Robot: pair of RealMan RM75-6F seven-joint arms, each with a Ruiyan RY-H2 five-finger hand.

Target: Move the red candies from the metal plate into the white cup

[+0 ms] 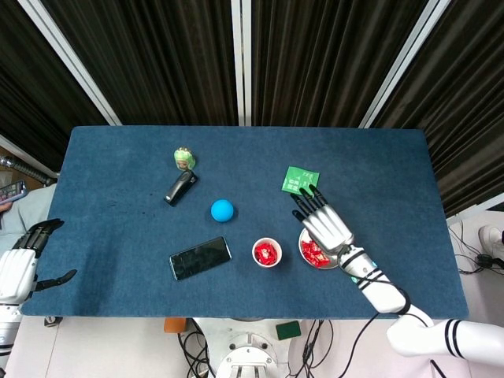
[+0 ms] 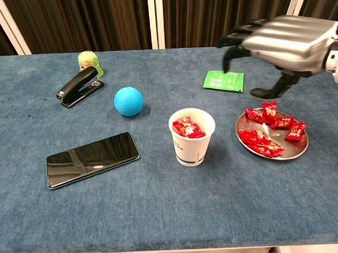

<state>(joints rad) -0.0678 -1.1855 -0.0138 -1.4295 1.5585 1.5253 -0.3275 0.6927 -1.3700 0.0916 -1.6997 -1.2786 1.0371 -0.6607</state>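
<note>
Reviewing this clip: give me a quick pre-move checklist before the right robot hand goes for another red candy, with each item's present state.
1. Right robot hand empty, fingers apart: ok.
2. Right robot hand above the round metal plate, not touching it: ok.
3. Red wrapped candies left on the plate to pick: ok.
4. White paper cup upright beside the plate, candies already inside: ok.
5. Green flat packet lies beyond the plate, out of the path to the cup: ok.
6. Left robot hand off the table's left edge, holding nothing: ok.
</note>
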